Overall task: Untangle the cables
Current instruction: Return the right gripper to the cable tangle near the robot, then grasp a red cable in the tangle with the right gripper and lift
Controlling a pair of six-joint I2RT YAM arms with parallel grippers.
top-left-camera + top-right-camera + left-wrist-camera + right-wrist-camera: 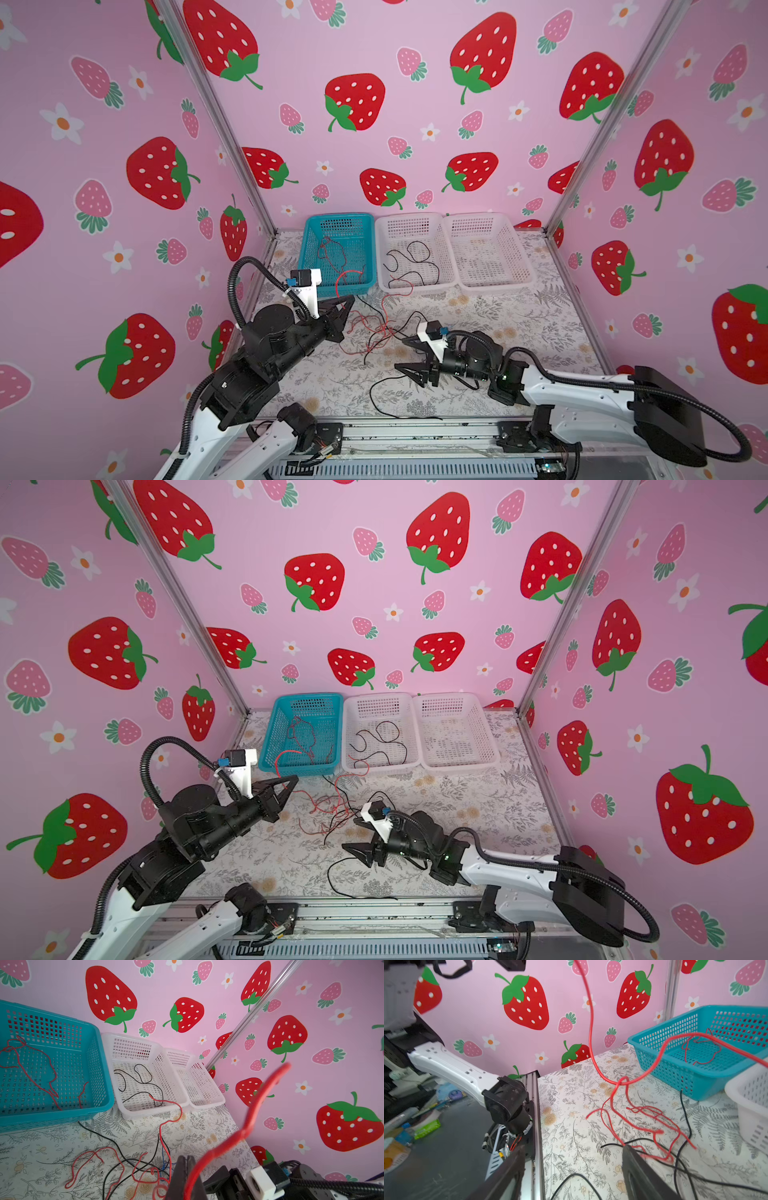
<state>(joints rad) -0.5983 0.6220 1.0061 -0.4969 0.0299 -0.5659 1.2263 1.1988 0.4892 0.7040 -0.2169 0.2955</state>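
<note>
In a top view the tangled cables [374, 326] sprawl mid-frame, just below the blue basket [338, 216]. Left wrist view: the left gripper [187, 1159] is clenched on a red cable [245, 1131] — blurred, close to the lens. Right wrist view: the right gripper [573, 1148] gapes empty — cables lie beside one finger.

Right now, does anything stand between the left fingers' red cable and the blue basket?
Nothing solid: the left gripper is beside the blue basket. But the red cable trails into the red-and-black tangle.

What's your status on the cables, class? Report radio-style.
Left claw shut on red cable. Right claw open, empty. Tangle on table, unsorted. One red strand trails into white basket.
</note>
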